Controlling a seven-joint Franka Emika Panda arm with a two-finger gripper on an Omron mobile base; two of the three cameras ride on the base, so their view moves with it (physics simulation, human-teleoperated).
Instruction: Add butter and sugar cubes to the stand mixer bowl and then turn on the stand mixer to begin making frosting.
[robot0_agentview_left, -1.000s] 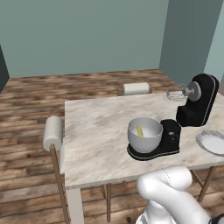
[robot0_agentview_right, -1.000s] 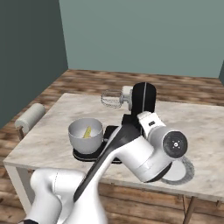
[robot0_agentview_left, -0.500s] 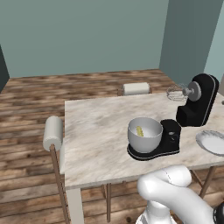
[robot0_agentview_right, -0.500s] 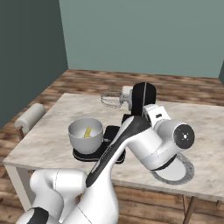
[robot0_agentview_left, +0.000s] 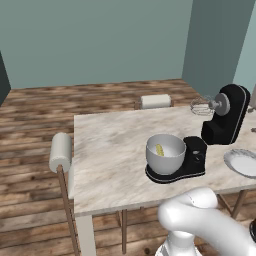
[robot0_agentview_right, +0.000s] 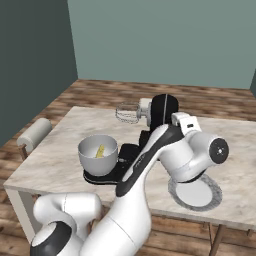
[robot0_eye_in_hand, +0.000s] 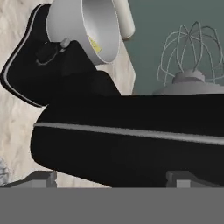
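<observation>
Silver stand mixer bowl (robot0_agentview_left: 165, 153) holding butter (robot0_agentview_left: 159, 149), on stand mixer (robot0_agentview_left: 223, 125) base

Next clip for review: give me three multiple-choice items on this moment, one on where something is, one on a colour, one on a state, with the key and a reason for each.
1. Where is the butter?
A. on the plate
B. inside the stand mixer bowl
C. on the floor

2. What colour is the stand mixer?
A. red
B. white
C. black

3. How does the mixer's head stand?
A. tilted up, with the whisk clear of the bowl
B. lowered, with the whisk in the bowl
C. taken off and lying on the table

Key: 1 B, the yellow stick lies against the bowl's inner wall in both base views and the hand view. 2 C, body and base are glossy black. 3 A, the whisk hangs in the air well away from the bowl, which sits on the mixer's base.
</observation>
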